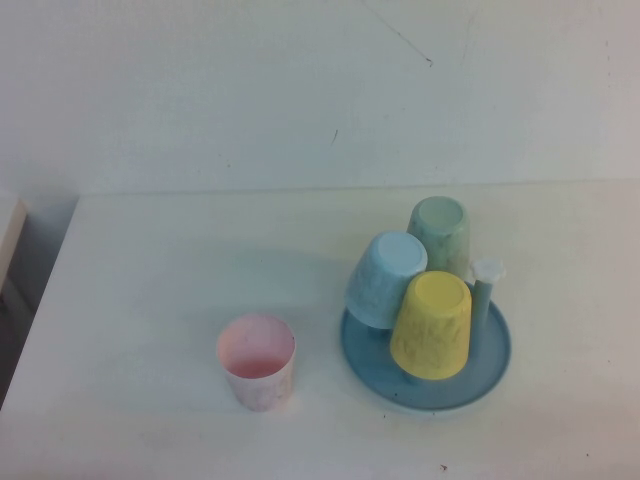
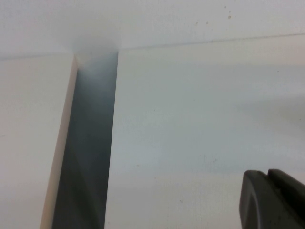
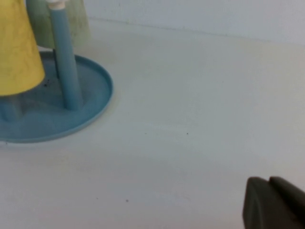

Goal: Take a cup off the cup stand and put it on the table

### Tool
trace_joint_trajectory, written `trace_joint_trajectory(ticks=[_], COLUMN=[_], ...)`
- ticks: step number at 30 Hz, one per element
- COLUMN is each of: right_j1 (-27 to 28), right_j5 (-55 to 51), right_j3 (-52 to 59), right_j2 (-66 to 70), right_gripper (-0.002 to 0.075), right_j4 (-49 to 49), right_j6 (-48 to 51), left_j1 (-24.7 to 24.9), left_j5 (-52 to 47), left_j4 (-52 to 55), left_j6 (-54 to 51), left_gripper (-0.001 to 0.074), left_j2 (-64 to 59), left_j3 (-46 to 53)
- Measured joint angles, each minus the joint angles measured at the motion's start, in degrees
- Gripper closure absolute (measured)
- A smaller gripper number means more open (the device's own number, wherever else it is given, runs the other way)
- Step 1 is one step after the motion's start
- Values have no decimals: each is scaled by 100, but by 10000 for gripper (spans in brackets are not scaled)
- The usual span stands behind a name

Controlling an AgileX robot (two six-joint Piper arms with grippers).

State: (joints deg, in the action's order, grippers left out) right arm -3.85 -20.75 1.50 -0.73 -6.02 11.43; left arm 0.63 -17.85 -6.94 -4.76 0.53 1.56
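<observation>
The pale mint-green cup (image 1: 440, 232) hangs upside down on a peg at the back of the round blue cup stand (image 1: 497, 358), on the right half of the white table (image 1: 170, 250). The right wrist view shows part of the cup (image 3: 80, 24) behind a bare peg (image 3: 65, 62) and the stand's rim (image 3: 97, 95). Neither arm shows in the high view. My right gripper (image 3: 268, 180) is shut and empty, low over the table, away from the stand. My left gripper (image 2: 267, 172) is shut and empty over bare table near its left edge.
A light blue cup (image 1: 385, 278) and a yellow cup (image 1: 432, 322) also hang upside down on the stand. One white-tipped peg (image 1: 487, 272) is bare. A pink cup (image 1: 257, 360) stands upright on the table left of the stand. A dark gap (image 2: 88, 152) runs along the table's left edge.
</observation>
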Motion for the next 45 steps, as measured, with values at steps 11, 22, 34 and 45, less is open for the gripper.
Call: trace_joint_trajectory(ticks=[11,22,34,45], right_j1=[0,0,0,0], right_j5=[429,684,610,-2249], right_j3=[0,0,-1800,-5543], right_j2=[0,0,766,4719], right_gripper=[729,729,729,729], right_j4=[-3723,-4158,-2978,-1122], right_j6=[-136,843,1701,2371], left_j1=[0,0,0,0], left_j5=[0,0,0,0], left_j4=[0,0,0,0], left_j6=[0,0,0,0], left_gripper=[738,738,738,738], left_j2=[0,0,0,0], left_j3=[0,0,0,0])
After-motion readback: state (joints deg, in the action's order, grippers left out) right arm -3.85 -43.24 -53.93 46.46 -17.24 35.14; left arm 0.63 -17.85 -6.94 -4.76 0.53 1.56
